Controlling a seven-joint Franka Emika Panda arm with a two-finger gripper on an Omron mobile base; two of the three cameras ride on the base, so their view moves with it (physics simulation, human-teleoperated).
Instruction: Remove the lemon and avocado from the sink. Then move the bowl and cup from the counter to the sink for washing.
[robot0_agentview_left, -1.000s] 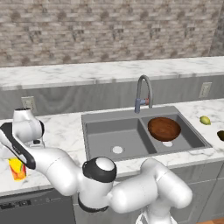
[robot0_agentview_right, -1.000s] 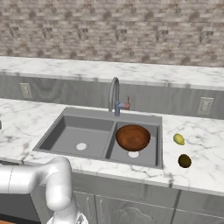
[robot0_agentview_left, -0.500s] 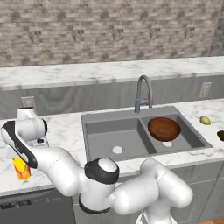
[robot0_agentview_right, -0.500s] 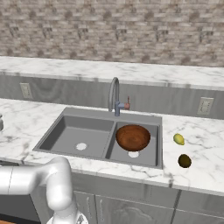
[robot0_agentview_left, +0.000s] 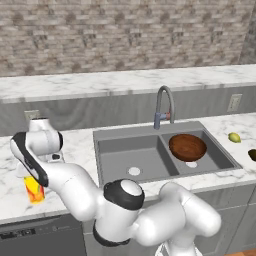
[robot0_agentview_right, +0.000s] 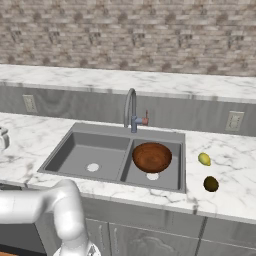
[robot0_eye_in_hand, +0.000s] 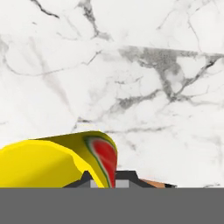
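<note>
In the left base view, the white arm bends far over to the left end of the counter (robot0_agentview_left: 85, 145). The yellow cup (robot0_agentview_left: 33, 189) is under the hand there, near the counter's front edge, with its red-orange patch showing. The gripper (robot0_agentview_left: 33, 181) sits right at the cup, but the hand hides the fingers here. The grey sink (robot0_agentview_left: 102, 150) is in the middle of the counter with its curved faucet (robot0_agentview_left: 164, 102) at the back edge. The brown bowl (robot0_agentview_left: 187, 147) sits in the right basin, partly over the white drain. The left basin holds just its drain. The lemon (robot0_agentview_left: 234, 137) lies on the counter right of the sink. The dark avocado (robot0_agentview_left: 252, 154) lies nearer the front edge, cut off by the picture's side.

In the right base view, the bowl (robot0_agentview_right: 151, 156) shows in the right basin of the sink (robot0_agentview_right: 65, 152). The lemon (robot0_agentview_right: 204, 159) and the whole avocado (robot0_agentview_right: 211, 183) show on the counter, just beside the sink's right rim, a little apart from each other.

In the hand view, the cup (robot0_eye_in_hand: 57, 162) is very close, lying across the bottom, with marble counter (robot0_eye_in_hand: 144, 74) behind it. The gripper (robot0_eye_in_hand: 111, 180) is squeezed tight on the cup, with the dark finger tips (robot0_eye_in_hand: 129, 177) just peeking out beside it.
</note>
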